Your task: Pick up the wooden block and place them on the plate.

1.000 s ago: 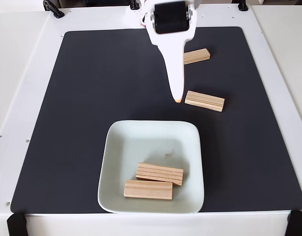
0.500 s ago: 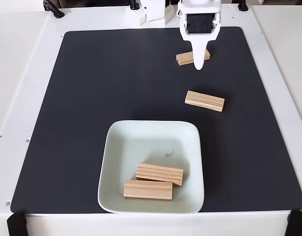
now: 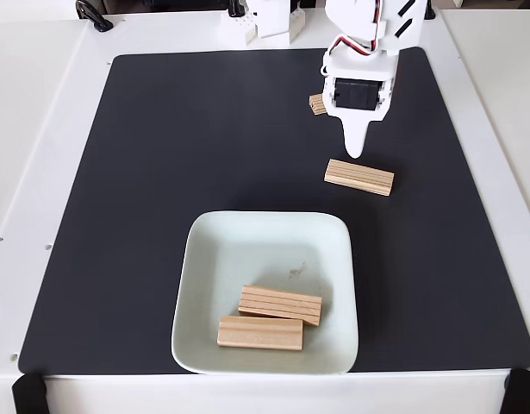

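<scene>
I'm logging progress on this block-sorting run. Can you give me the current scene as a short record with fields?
surface: black mat on a white table
plate: pale square dish, near edge of the mat
blocks on plate: two, and, touching
blocks on mat: two, one lying free, one largely hidden behind the gripper
gripper: above the mat between the two loose blocks; open or shut cannot be told

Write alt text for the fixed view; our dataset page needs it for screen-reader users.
A white robot arm's gripper hangs over a black mat just above one wooden block, partly hiding another behind it. Nearer the camera, a pale square plate holds two more blocks.
</scene>
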`<state>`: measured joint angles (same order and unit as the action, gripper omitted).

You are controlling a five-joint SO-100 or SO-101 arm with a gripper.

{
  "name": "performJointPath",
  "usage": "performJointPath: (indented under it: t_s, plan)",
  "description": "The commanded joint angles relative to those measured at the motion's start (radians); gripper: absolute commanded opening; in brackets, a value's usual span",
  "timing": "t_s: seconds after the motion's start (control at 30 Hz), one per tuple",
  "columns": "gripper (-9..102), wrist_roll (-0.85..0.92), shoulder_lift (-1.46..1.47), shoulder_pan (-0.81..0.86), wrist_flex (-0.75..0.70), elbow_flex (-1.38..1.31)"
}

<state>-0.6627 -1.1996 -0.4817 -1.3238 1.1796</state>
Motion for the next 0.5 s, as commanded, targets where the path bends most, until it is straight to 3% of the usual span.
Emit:
performJointPath:
  t_s: [0.0,0.07,0.27,0.47]
  plan:
    - [0,-0.002,-0.002,-0.008,-0.002,-0.043]
    - [3,-0.003,0.000,-0.009,-0.003,-0.038]
    - [31,0.005,0.000,-0.043,-0.003,-0.029]
    - [23,-0.003,0.014,-0.064,-0.003,-0.028]
